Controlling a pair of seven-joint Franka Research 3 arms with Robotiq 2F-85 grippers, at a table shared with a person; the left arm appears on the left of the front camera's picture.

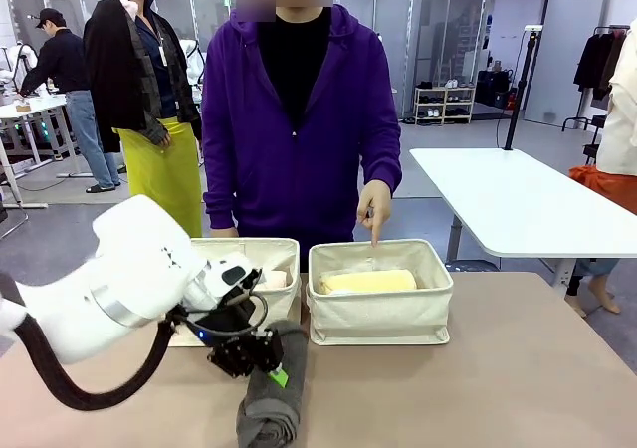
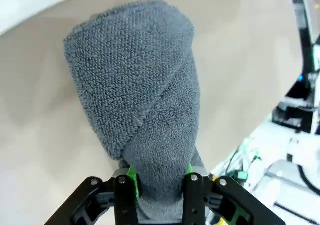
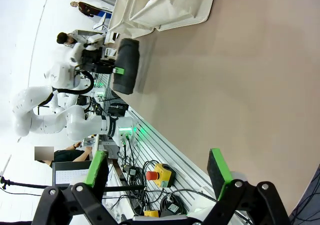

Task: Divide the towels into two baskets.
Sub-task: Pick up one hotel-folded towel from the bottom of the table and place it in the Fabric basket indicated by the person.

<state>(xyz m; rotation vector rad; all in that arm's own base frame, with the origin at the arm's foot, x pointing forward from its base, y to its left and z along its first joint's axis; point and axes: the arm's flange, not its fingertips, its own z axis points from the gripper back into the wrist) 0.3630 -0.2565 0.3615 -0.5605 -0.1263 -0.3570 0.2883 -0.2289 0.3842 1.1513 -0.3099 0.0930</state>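
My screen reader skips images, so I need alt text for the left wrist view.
The left gripper has its jaws shut on one end of a rolled dark grey towel, which extends away over the tan table.

The grey towel (image 2: 140,100) is looped terry cloth, rough and matt. The baskets (image 1: 383,314) are cream canvas, soft and slightly creased. The yellow towel (image 1: 366,282) looks like plush cloth. The worktop (image 1: 498,378) is smooth, matt tan. The left hand (image 2: 161,187) is black matt plastic or metal with green pads.
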